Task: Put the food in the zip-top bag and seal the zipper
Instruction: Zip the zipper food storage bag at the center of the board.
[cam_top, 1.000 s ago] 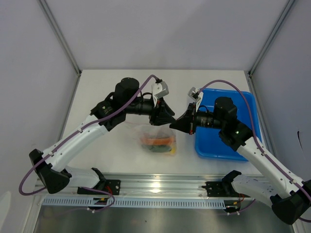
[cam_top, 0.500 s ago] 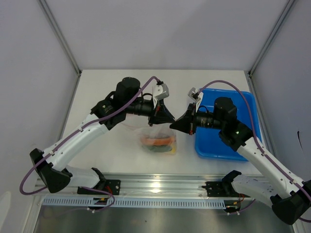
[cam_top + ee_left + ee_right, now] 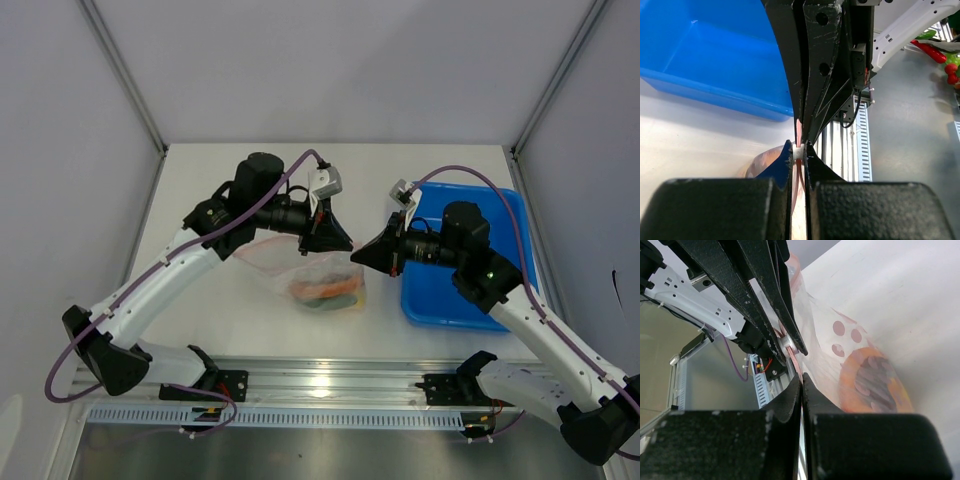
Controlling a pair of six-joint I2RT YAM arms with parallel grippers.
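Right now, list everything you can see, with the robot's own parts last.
zip-top bag: one, clear with pink dots, middle of the table.
zipper: one, pink strip, along the bag's edge, pinched by both grippers.
food: orange-red and dark-green pieces, count unclear, inside the bag.
tray: one, blue, right side of the table.
table: one, white, under everything.
rail: one, silver, along the table's near edge.
toy items: several, red and green, on the grey surface beyond the rail.
left gripper: one, black, shut on the zipper.
right gripper: one, black, shut on the zipper, facing the left gripper.
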